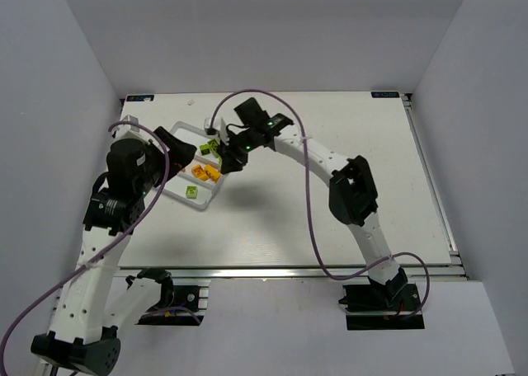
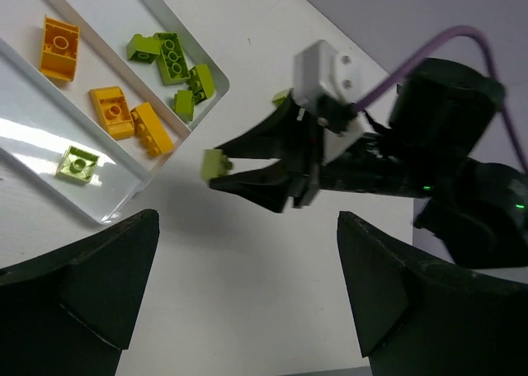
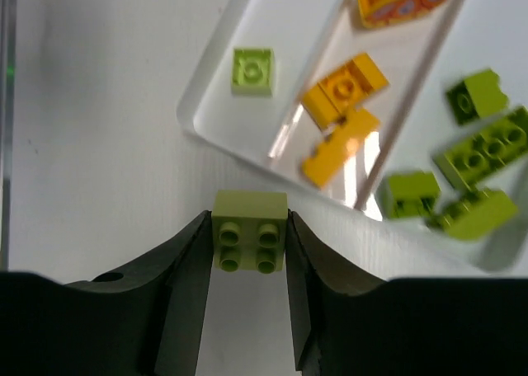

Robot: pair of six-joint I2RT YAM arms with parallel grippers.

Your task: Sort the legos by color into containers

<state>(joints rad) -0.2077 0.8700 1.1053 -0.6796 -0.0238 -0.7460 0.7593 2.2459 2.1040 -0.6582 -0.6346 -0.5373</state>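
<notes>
The right end effector is clenched on a lime brick. Its two dark fingers press the brick's opposite sides, and the four studs face the wrist camera. The brick hangs clear of the desk, just outside the rounded corner of the clear tray, with its shadow on the white surface below. Inside that corner lies a small lime one-stud brick, alone. In the next section are three orange bricks: two close together and a third partly cut off by the top edge of the right wrist view. A long whitish ridge runs beside them. I cannot tell whether it is a divider or the meeting rims of two trays. Past it sit four green bricks, lime to darker green and clustered, some touching. From the left wrist view the right end effector reaches in from the right at a slant, a white block on its back and a purple cable trailing off it. The left end effector is released, its fingers spread wide with nothing between them. It hangs high over the tray and faces the held brick. From above, both arms meet at the far left part of the desk, over and beside the tray.
</notes>
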